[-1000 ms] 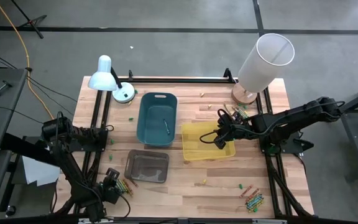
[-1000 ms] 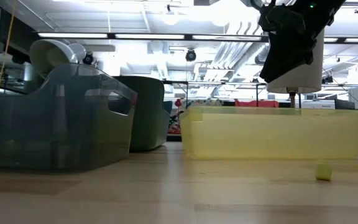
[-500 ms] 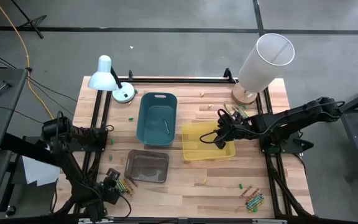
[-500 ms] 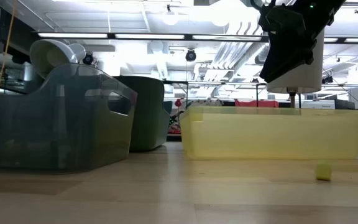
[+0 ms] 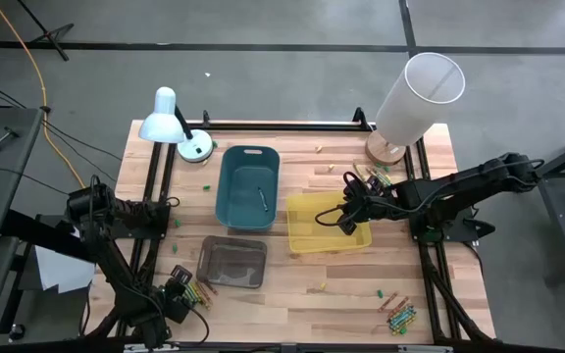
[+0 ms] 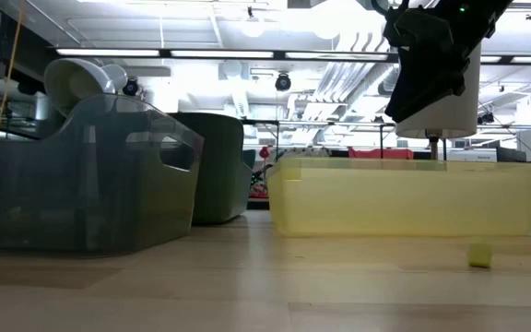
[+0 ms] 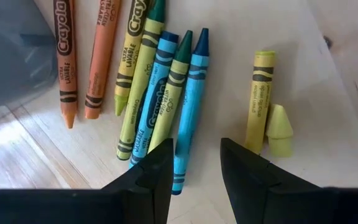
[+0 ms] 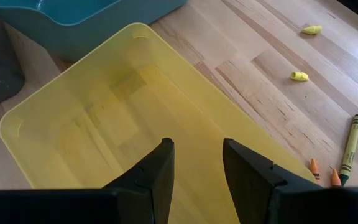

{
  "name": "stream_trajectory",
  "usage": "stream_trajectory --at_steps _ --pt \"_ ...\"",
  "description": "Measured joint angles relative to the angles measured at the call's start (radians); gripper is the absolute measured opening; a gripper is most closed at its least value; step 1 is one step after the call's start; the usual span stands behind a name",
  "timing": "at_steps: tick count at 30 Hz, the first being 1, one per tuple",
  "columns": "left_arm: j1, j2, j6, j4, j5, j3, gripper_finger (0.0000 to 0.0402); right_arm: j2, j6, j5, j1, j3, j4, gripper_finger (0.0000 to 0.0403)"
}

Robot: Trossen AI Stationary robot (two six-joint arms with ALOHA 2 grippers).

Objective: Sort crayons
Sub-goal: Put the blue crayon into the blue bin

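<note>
Overhead, the wooden table [image 5: 292, 294] sits on a grey floor; ceiling strip lights show in the low view. From left: white desk lamp [image 5: 165, 120], grey bin [image 5: 231, 263], teal bin [image 5: 248, 186], yellow bin [image 5: 312, 224], white cylinder [image 5: 416, 96]. Left gripper [image 7: 194, 163] is at the table's near-left corner, jaws parted and empty, over a cluster of crayons [image 7: 160, 93]. Right gripper [image 8: 194, 163] hangs above the yellow bin, jaws parted, holding nothing. More crayons [image 5: 398, 312] lie near-right.

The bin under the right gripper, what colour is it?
Yellow. The bin under the right gripper shows best in the right wrist view.
</note>
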Motion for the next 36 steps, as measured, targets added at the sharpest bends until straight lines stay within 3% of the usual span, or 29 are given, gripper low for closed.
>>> stream_trajectory --at_steps 12,19,25,29,32,36 --pt "0.024 -0.004 -0.033 0.073 0.039 -0.049 0.0083 0.000 0.000 0.000 0.000 0.000 0.000 0.0130" --pt "0.025 -0.003 -0.117 0.051 0.063 -0.049 0.0009 0.000 0.000 0.000 0.000 0.000 0.000 0.0130" --pt "0.024 -0.038 -0.198 0.008 0.107 -0.022 0.0002 0.000 0.000 0.000 0.000 0.000 0.001 0.0130" --pt "0.022 -0.135 -0.255 -0.065 0.106 0.035 0.0001 0.000 0.000 0.000 0.000 0.000 0.009 0.0130" --pt "0.023 -0.222 -0.315 -0.165 0.027 0.078 0.0001 0.000 0.000 -0.001 0.000 0.000 0.012 0.0130" --pt "0.017 -0.346 -0.310 -0.202 -0.256 0.112 0.0001 0.000 0.000 -0.003 0.000 0.000 0.013 0.0130"
